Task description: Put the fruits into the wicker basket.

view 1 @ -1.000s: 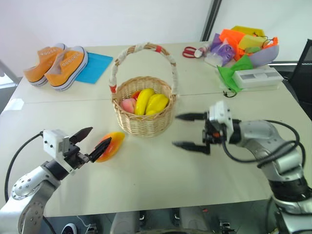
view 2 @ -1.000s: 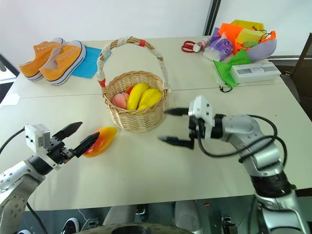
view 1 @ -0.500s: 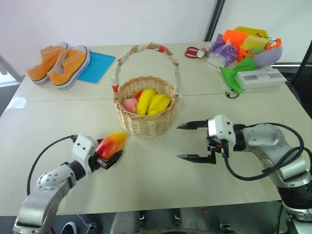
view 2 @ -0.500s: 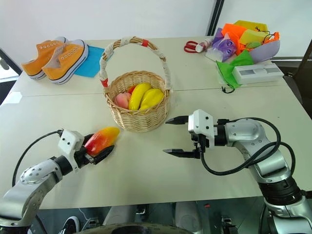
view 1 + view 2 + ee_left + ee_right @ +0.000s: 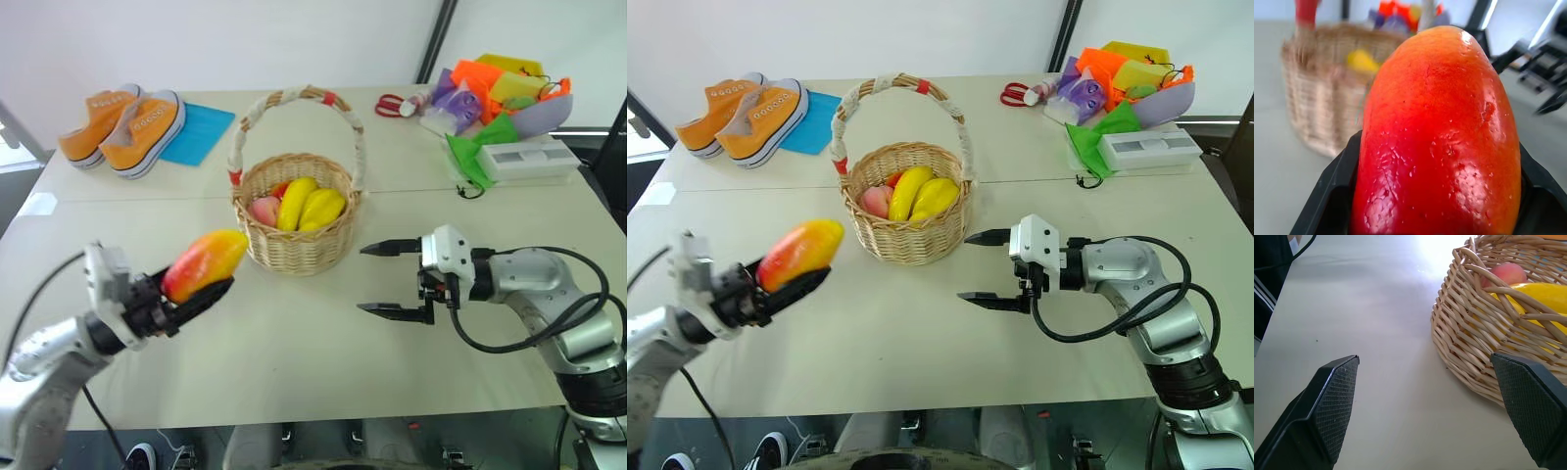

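Lifted off my pale table (image 5: 294,343) now, mango (image 5: 204,264) clamped in left gripper (image 5: 191,299); right gripper (image 5: 377,279) gapes beside wicker basket (image 5: 294,245).

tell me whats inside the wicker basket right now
The wicker basket holds two yellow fruits and a pink one, with something red behind; whatever lies beneath them is covered.

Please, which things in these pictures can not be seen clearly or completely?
- Round tan wicker basket: contents low inside, hidden by its wall and the yellow fruits on top.
- Left gripper: its fingers mostly covered by the red-orange mango in the left wrist view.
- Purple bowl: its small colourful items overlap, too small to name.
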